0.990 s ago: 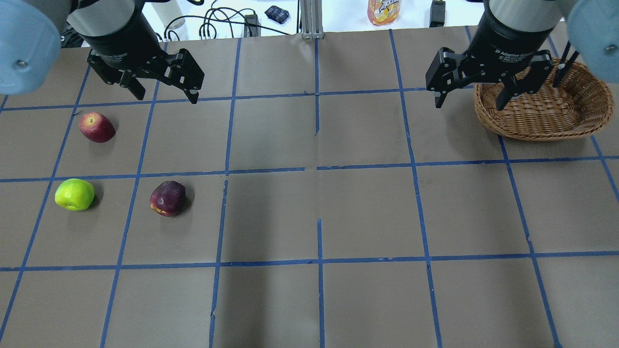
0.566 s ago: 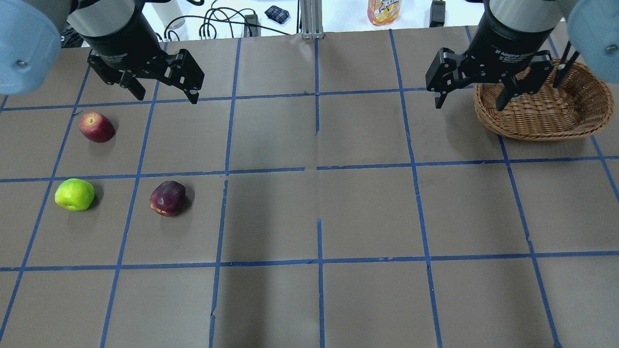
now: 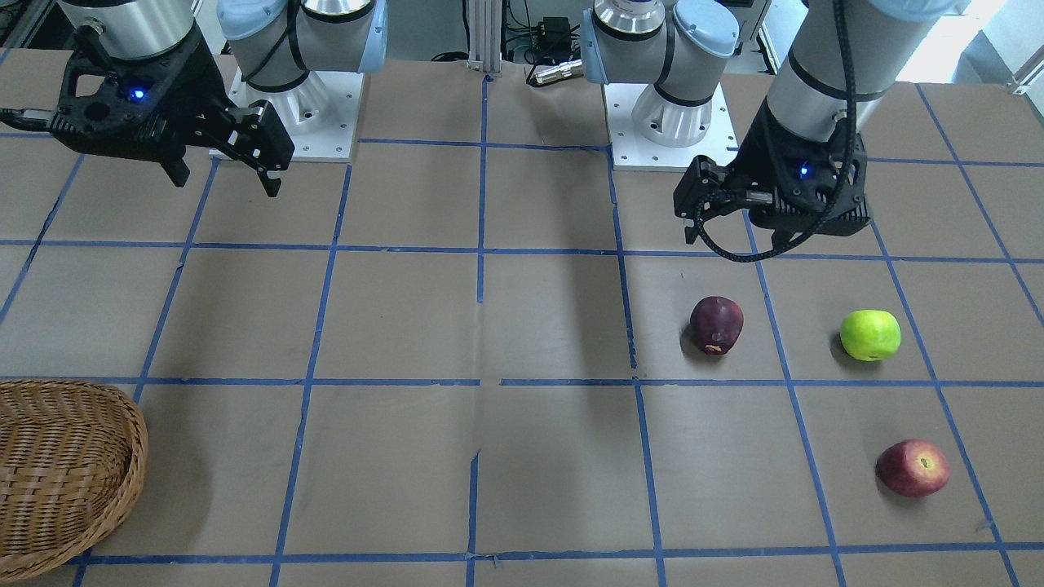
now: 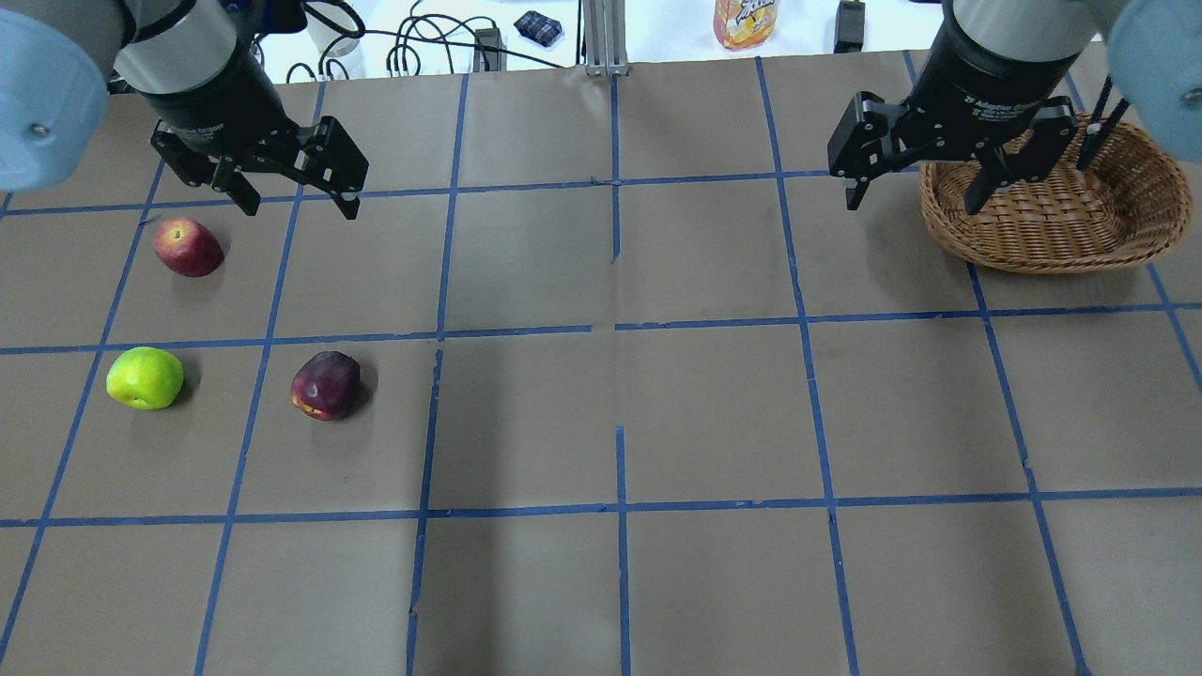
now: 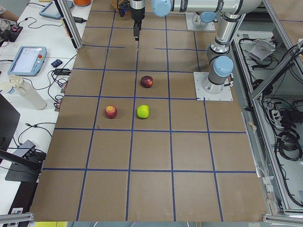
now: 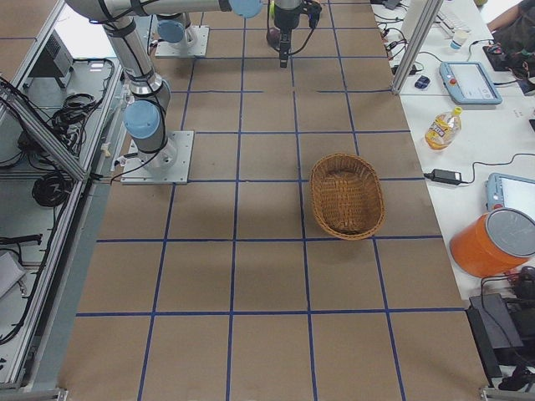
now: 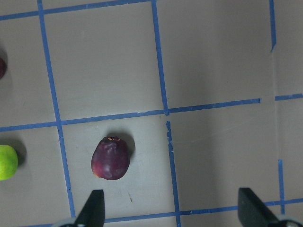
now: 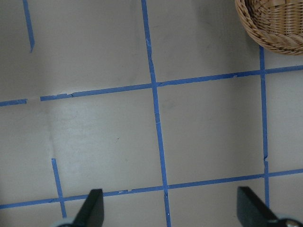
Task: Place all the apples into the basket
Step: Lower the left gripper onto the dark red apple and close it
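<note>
The counter (image 4: 714, 413) carries the empty basket (image 4: 1061, 225) at far right. The right arm (image 4: 1005, 47) hangs beside it, jaws wide, holding nothing. The left arm (image 4: 197, 75), jaws equally wide and empty, hovers near 3 loose apples: maroon apple (image 4: 325, 385), green apple (image 4: 145, 377), red apple (image 4: 189, 247). This looks like the approach; next, centre over 1 apple, descend, close.
</note>
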`<state>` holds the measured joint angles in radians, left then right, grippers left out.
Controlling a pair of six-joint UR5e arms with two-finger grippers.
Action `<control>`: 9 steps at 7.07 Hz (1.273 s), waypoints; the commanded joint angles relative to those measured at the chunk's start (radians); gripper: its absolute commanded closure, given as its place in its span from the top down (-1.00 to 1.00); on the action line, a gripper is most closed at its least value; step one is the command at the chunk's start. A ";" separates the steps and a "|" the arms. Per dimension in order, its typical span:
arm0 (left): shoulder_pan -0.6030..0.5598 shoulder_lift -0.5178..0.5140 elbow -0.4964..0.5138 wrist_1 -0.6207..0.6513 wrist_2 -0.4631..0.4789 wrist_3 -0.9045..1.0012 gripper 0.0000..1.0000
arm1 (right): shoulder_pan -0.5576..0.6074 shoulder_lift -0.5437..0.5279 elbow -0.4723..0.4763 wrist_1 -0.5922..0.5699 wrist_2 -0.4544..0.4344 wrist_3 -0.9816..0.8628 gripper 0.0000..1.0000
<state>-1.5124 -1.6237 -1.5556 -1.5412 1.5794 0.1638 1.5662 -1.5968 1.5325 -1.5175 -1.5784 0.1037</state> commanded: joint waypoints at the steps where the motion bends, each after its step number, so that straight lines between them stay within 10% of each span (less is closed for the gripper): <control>1: 0.111 -0.001 -0.152 0.091 0.004 0.125 1.00 | 0.000 0.000 0.000 0.000 -0.002 0.001 1.00; 6: 0.161 -0.042 -0.559 0.632 0.063 0.327 1.00 | 0.000 0.000 0.000 -0.015 0.000 0.001 1.00; 9: 0.161 -0.122 -0.616 0.708 0.062 0.312 1.00 | -0.002 0.000 0.000 -0.001 0.000 0.001 1.00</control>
<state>-1.3516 -1.7154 -2.1542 -0.8511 1.6434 0.4885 1.5640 -1.5969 1.5325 -1.5227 -1.5785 0.1043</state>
